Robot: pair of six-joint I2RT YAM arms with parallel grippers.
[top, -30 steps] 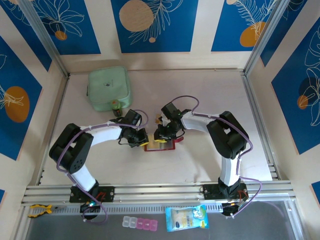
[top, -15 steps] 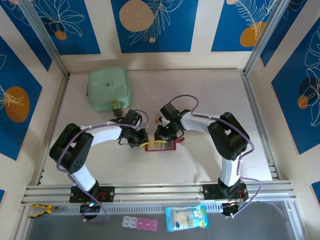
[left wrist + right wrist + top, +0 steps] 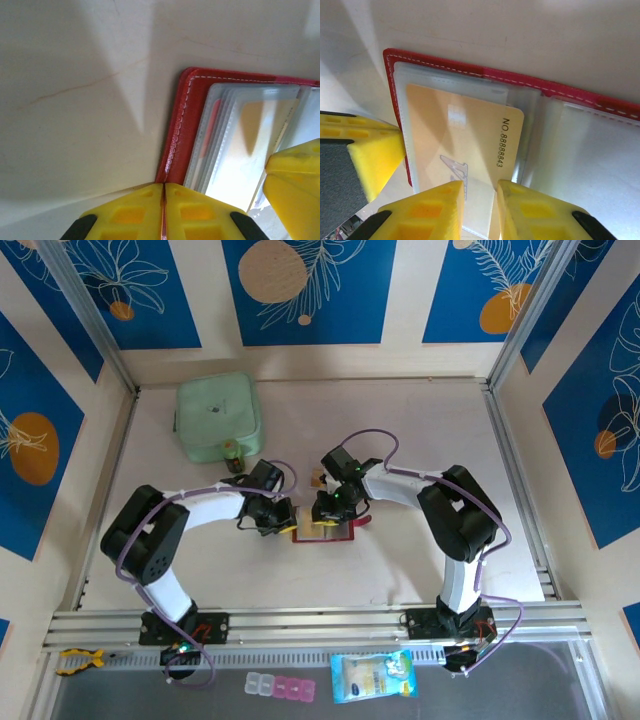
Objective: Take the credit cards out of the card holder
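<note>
On the table [image 3: 420, 420], just left of centre, the left gripper [image 3: 164, 206] is clenched on the red edge of the open, flat card holder [image 3: 181, 125]. Further right, a tan credit card [image 3: 465, 135] lies in the holder. The right gripper [image 3: 481, 205] straddles its end with fingers slightly apart; I cannot tell whether it is grasping the card.

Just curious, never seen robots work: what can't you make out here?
- Left wrist view: the card count; cloudy pockets of the card holder overlap.
- Right wrist view: the tan card has its near edge behind the right gripper.
- Top view: small item by the green container, too small to name.
</note>
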